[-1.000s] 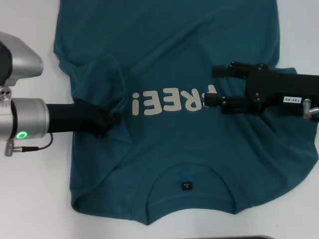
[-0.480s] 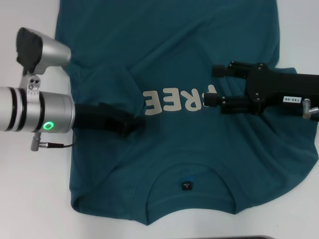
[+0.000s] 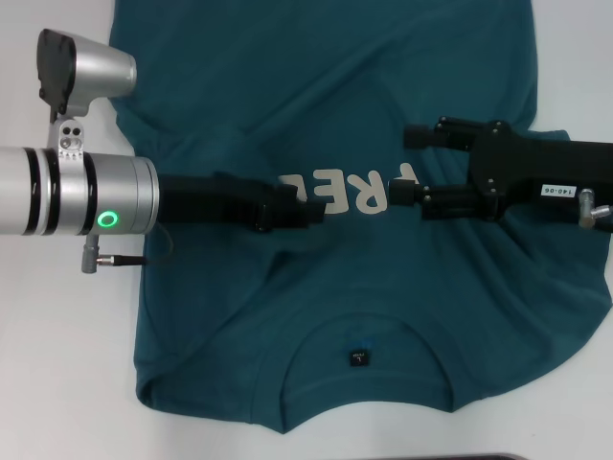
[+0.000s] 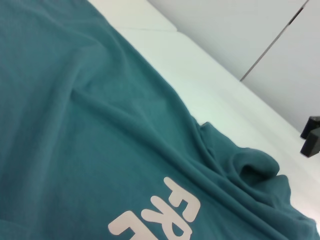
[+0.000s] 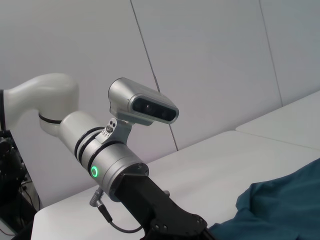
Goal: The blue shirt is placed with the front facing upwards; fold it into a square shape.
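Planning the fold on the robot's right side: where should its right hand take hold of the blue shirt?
Probably the sleeve edge of the blue shirt on the robot's right, coming in from the bare table side; that loose edge lies bunched up beside the right hand.

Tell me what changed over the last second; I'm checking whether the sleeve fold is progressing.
The left gripper has travelled from the shirt's left side toward the chest middle, dragging a fold of the blue shirt across the lettering, so fewer letters show. The right gripper has stayed open over the right end of the lettering, and the collar label has not moved.
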Robot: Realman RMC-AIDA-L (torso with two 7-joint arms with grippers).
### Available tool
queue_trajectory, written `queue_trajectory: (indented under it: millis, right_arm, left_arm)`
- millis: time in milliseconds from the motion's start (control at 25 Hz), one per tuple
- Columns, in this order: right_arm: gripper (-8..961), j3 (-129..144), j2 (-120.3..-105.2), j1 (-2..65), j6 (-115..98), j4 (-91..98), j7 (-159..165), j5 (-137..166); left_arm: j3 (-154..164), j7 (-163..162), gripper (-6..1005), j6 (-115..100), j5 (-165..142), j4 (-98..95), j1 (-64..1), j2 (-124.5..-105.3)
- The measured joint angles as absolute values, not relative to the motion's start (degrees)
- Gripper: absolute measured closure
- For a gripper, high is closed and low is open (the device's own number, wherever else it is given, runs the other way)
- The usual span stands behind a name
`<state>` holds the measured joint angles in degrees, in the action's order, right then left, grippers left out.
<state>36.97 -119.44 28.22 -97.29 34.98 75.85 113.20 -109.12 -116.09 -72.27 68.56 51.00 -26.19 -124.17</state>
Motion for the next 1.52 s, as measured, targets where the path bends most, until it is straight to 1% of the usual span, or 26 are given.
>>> queue_trajectory:
  millis: [80, 400, 520, 720, 1040, 1080, 1120, 1240, 1320, 1360, 1520]
  right_arm:
    - [37, 36.98, -119.44, 28.22, -97.29, 34.98, 75.85, 113.20]
    - [37, 36.58, -119.36, 28.11, -97.30, 35.30, 76.29, 113.20]
    - [37, 36.11, -118.76, 27.94, -97.31, 35.45, 77.30, 113.20]
    - [37, 35.07, -116.74, 27.72, -97.33, 35.65, 81.64, 113.23]
    - [37, 35.08, -113.67, 26.91, -97.56, 41.48, 96.39, 116.67]
    - [37, 34.81, -112.95, 26.07, -97.51, 44.06, 101.75, 117.97]
    - [37, 34.81, -112.95, 26.07, -97.51, 44.06, 101.75, 117.97]
    - [37, 33.08, -111.84, 24.75, -97.40, 46.85, 108.08, 119.54]
    - [37, 30.66, -110.86, 23.90, -97.74, 47.57, 111.18, 121.31]
    - [37, 27.74, -110.03, 23.25, -98.06, 47.67, 113.35, 123.97]
    - [37, 23.18, -109.61, 22.29, -98.93, 47.71, 114.83, 128.03]
  left_arm:
    - [-109.15, -116.11, 484, -72.63, 68.63, 50.96, -26.19, -124.17]
    - [-112.05, -115.92, 315, -74.35, 69.99, 52.53, -24.70, -124.05]
    - [-117.63, -113.24, 251, -77.08, 71.56, 53.06, -23.23, -124.03]
    - [-129.47, -105.73, 78, -87.18, 75.96, 51.70, -21.24, -123.95]
    - [-135.73, -102.46, 79, -91.15, 76.50, 51.03, -18.63, -123.93]
    - [-136.31, -102.16, 79, -91.19, 76.61, 50.82, -18.39, -123.93]
    - [-136.83, -101.87, 79, -91.27, 76.68, 50.56, -18.29, -123.91]
    - [-137.85, -101.18, 78, -91.52, 76.64, 49.49, -18.17, -123.63]
    - [-138.00, -100.90, 78, -91.50, 76.46, 48.91, -18.16, -123.48]
    - [-138.05, -100.69, 78, -91.37, 76.43, 48.53, -18.15, -123.41]
    - [-138.06, -99.81, 79, -91.31, 76.42, 47.94, -18.13, -123.39]
